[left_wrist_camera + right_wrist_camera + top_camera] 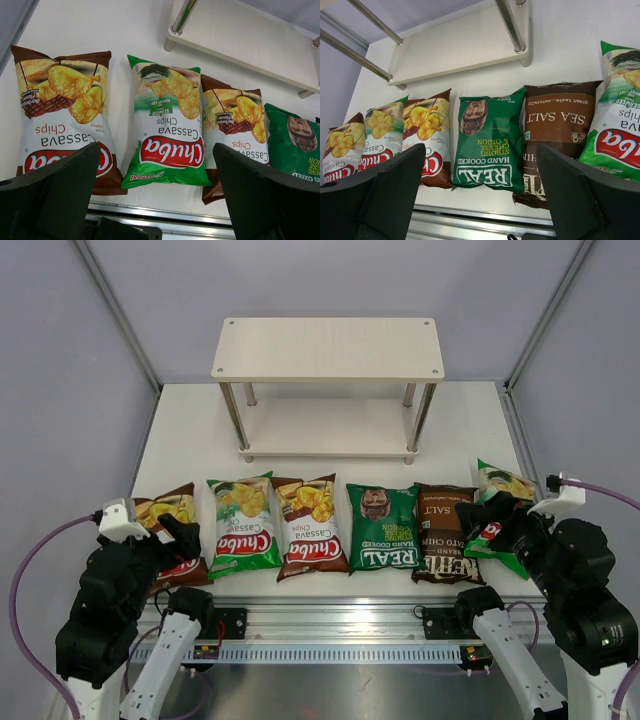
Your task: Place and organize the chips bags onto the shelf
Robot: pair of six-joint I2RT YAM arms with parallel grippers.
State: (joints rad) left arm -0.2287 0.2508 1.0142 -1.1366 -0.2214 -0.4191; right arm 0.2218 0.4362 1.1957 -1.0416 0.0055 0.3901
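- Six bags [383, 527] lie flat in a row along the near edge of the tabletop [200, 430]. The shelf [327, 348] stands well behind them, with no bag on either board. I judge the task to be at its very start, with a first bag to be chosen.
- Left wrist view: the left gripper [156, 150] hovers with its jaws wide apart and nothing between them. Below it lie the end brown Chuba [65, 115] and, just beside it, a green Chuba [167, 130], whose far side touches a second brown Chuba [235, 130].
- Right wrist view: the right gripper [480, 150] also hangs with its jaws wide apart and empty. It is above the REAL [490, 145] and the Kettle [560, 135], and another green Chuba [615, 125] lies at the right end.
- The next move probably calls for one arm to drop onto a bag near its own end of the row.
- The jaws should close gently on a crimped edge, since glossy film may slip.
- The bag then has to be lifted and carried back to the shelf.
- The lower board looks tight under the top one, so a bag bound for it would need sliding in.
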